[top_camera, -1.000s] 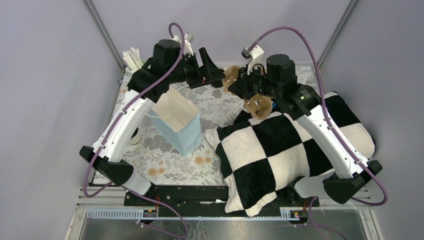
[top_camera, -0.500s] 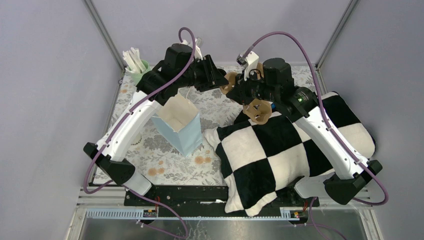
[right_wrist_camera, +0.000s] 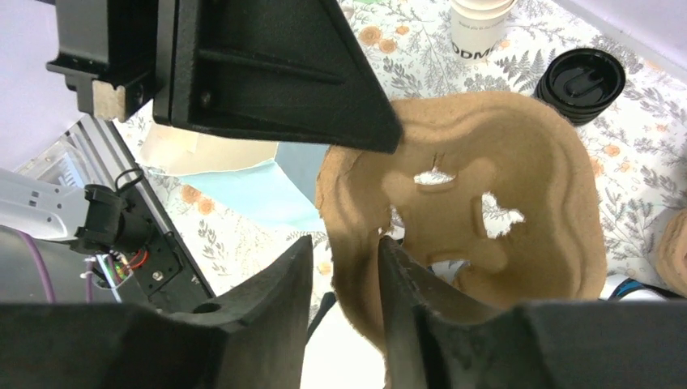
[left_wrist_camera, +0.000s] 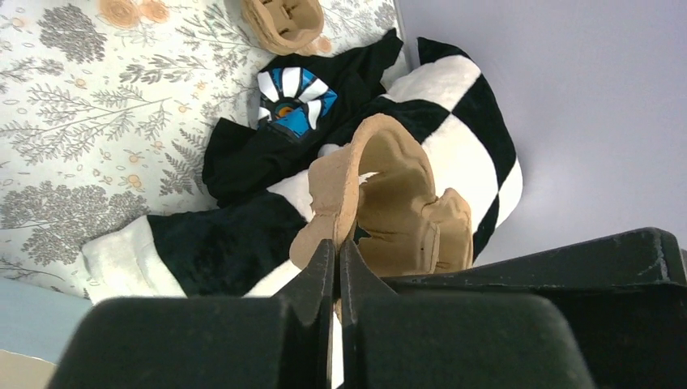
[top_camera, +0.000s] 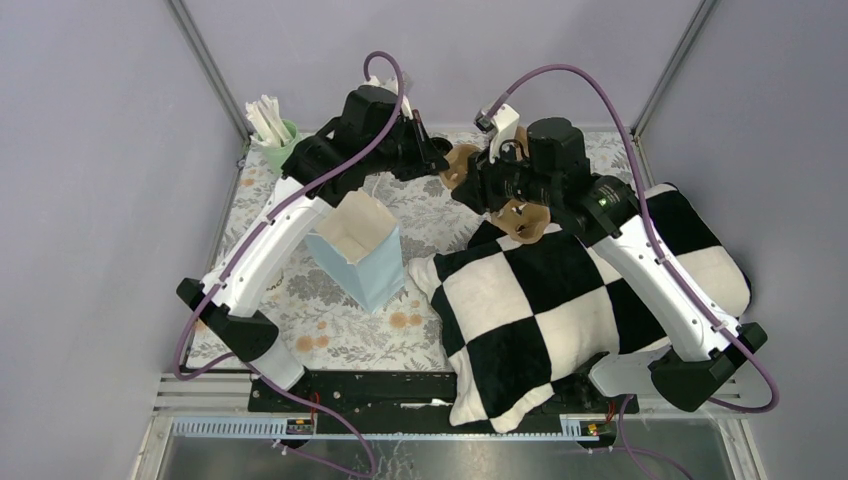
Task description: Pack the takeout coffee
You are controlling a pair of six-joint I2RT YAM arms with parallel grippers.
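Observation:
A brown pulp cup carrier hangs in the air at the back centre, between my two grippers. My left gripper is shut on its rim. My right gripper stands open around the opposite rim; one finger touches it and the other stands clear. I cannot pick out the takeout coffee for certain. A cream cup with dark print stands at the top edge of the right wrist view, cut off by the frame. A black lid lies beside it.
An open light-blue paper bag stands left of centre. A black-and-white checked pillow covers the right side, with a black cloth by it. A second carrier lies under the right wrist. A mint-green cup of sticks stands back left.
My left gripper has shut on the carrier's rim. My right gripper's jaws have parted from the carrier's other rim.

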